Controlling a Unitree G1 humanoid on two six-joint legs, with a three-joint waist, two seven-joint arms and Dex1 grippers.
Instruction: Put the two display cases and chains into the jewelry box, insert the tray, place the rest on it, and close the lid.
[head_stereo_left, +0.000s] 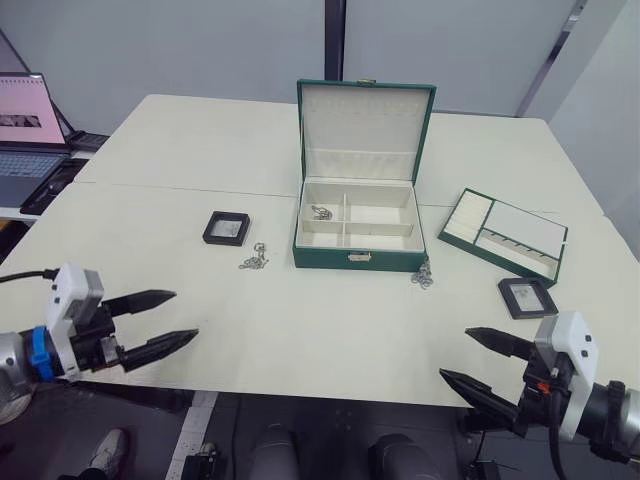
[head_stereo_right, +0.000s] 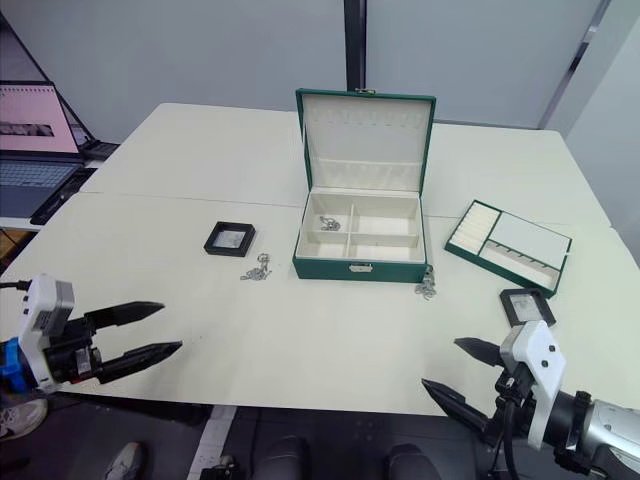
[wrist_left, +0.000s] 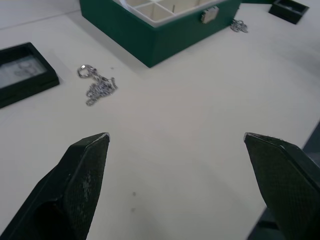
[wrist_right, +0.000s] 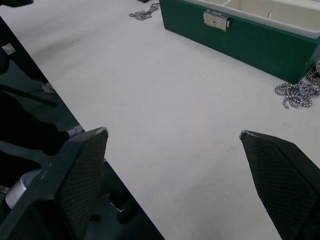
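Jewelry box: open, 1 chain inside.
Left outside: 2 display cases, 2 chains, tray.
Left gripper: fingers spread, empty.
Right gripper: fingers spread, empty.

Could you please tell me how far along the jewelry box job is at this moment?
Done: the jewelry box stands open and one chain already lies in a rear compartment. In hand: nothing; the left pincer and right pincer hover open near the table's front edge. Left: both display cases, the chains on the table, then the tray and closing the lid.
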